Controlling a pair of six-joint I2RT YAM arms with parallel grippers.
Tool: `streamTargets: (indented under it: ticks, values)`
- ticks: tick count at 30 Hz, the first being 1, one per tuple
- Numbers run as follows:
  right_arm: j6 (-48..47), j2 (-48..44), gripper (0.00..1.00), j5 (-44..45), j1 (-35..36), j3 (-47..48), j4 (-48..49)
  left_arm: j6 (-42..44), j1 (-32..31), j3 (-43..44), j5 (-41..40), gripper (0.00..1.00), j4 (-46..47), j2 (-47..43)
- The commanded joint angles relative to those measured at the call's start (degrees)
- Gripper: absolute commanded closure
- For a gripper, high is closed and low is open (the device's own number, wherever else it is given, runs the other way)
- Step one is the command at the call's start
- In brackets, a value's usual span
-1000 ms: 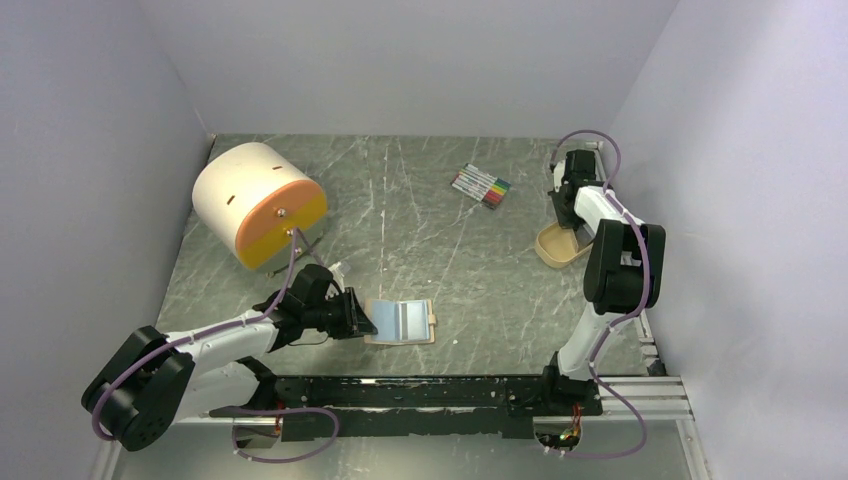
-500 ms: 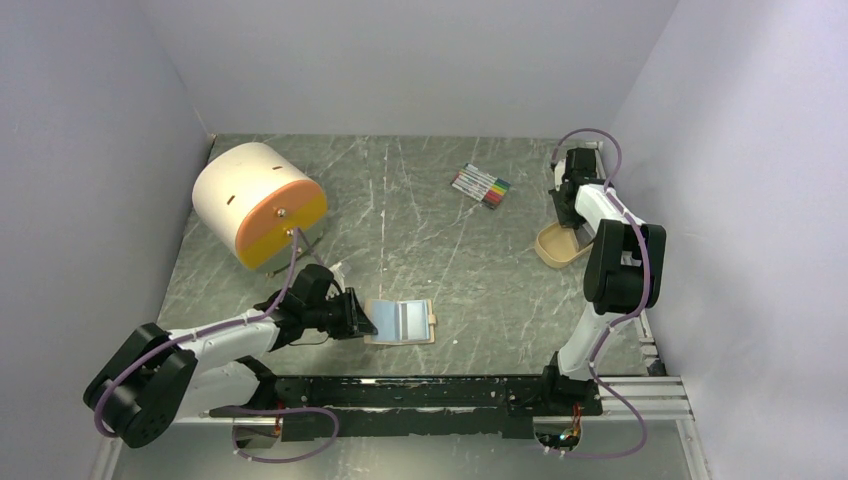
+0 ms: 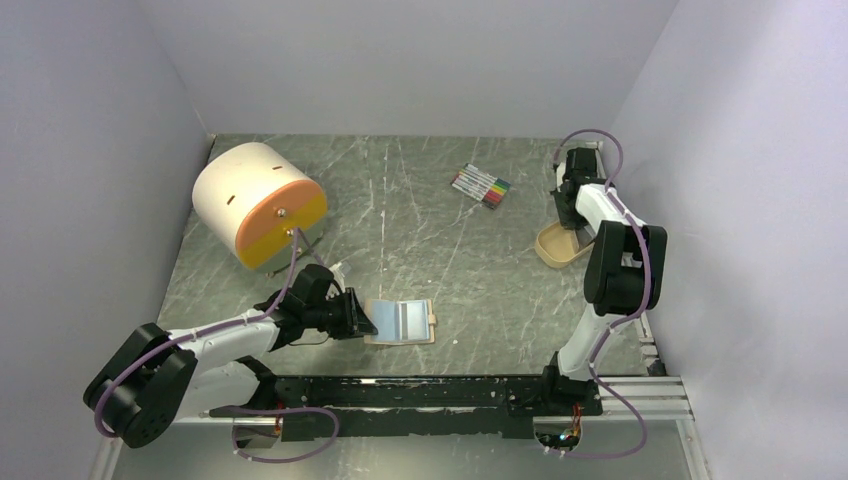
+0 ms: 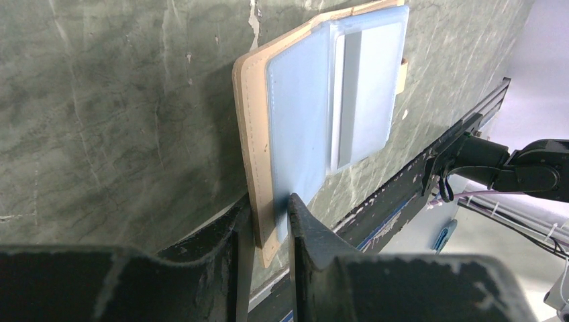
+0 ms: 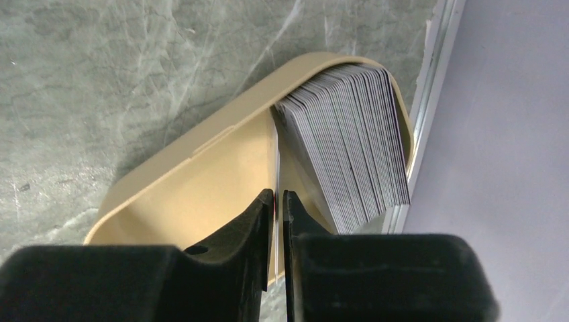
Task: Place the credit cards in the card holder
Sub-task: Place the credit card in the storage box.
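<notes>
Our right jaws pinch one of the credit cards [image 5: 349, 141] in the tray [image 5: 194, 181], well right of the open card holder [image 4: 302, 121] whose left edge our left jaws clamp.

Table [image 3: 400, 235]: card holder [image 3: 402, 322], tray [image 3: 551, 251], pens [image 3: 481, 186], drum [image 3: 258, 203]

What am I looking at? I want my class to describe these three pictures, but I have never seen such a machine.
Two robot arms stand at the near edge of a table. One picture looks down from above; the other two come from a camera on each wrist. The left gripper is shut on the edge of the open card holder. The right gripper pinches a single card beside the credit cards standing in a tan tray. Marker pens and a white-and-orange drum lie farther back.
</notes>
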Motion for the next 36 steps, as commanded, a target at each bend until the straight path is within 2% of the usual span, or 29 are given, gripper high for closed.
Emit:
streamTargets:
  ticks: [1,8,19,21,23,28,32,36]
  values:
    - [1.31,-3.63,0.86,3.38,-0.51,0.19,-3.1,-0.12,-0.44,1.38,1.38,0.71,2.02,-0.18]
    - [1.71,-5.95,0.87,4.44,-0.6,-2.04,-4.35,-0.03,-0.44,1.17,1.42,0.72,2.1,-0.33]
    - [2.15,-7.3,0.84,-1.71,-0.6,-4.68,-2.02,-0.03,-0.44,0.95,1.32,0.71,1.9,-1.12]
    - [1.57,-7.25,0.77,0.69,-0.6,-4.45,-0.48,0.2,-0.42,1.16,1.23,0.71,1.65,-1.12]
    - [0.48,-7.08,0.63,2.75,-0.6,-4.05,1.58,0.19,-0.44,1.04,1.38,0.71,1.72,-1.03]
    - [-2.63,-4.14,0.63,5.26,-0.6,-0.57,1.76,0.51,-0.44,1.48,1.45,0.72,1.05,-0.9]
    - [-5.13,-2.22,0.58,8.67,-0.6,-0.47,3.33,0.6,-0.44,1.97,0.97,0.71,0.73,-0.93]
    - [-6.67,-0.33,0.56,7.6,-0.42,0.17,4.62,0.49,-0.43,2.43,1.82,0.71,1.65,0.8]
